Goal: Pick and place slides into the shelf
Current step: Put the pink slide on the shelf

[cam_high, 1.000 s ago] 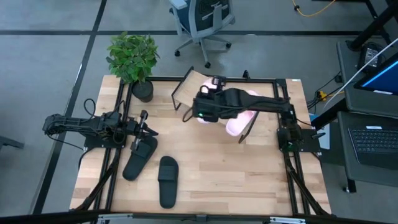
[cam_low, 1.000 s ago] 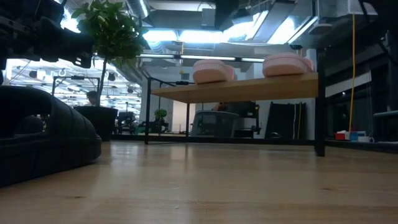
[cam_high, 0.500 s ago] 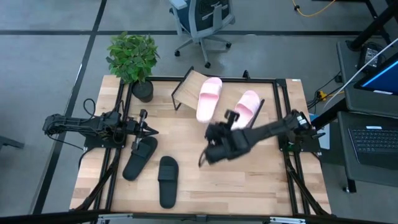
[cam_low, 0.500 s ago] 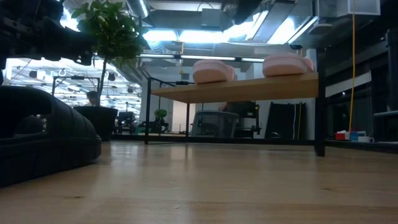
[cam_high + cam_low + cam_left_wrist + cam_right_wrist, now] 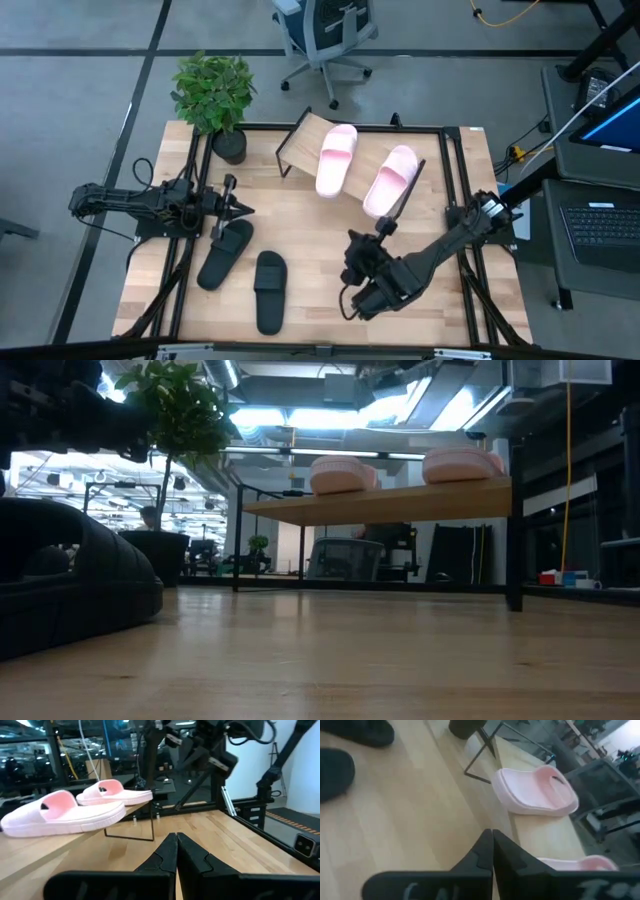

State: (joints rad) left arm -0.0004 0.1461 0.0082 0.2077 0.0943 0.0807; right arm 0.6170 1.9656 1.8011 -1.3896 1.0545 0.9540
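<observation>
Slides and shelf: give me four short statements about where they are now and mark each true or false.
1. Both pink slides lie on the shelf. True.
2. Both black slides are on the shelf. False: they lie on the tabletop.
3. The right tool holds a pink slide. False: it is shut and empty, over the tabletop.
4. The left tool is shut, near a black slide. True.

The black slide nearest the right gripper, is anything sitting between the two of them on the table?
Nothing visible. In the high view only bare wood lies between the shut right gripper and the black slide.
</observation>
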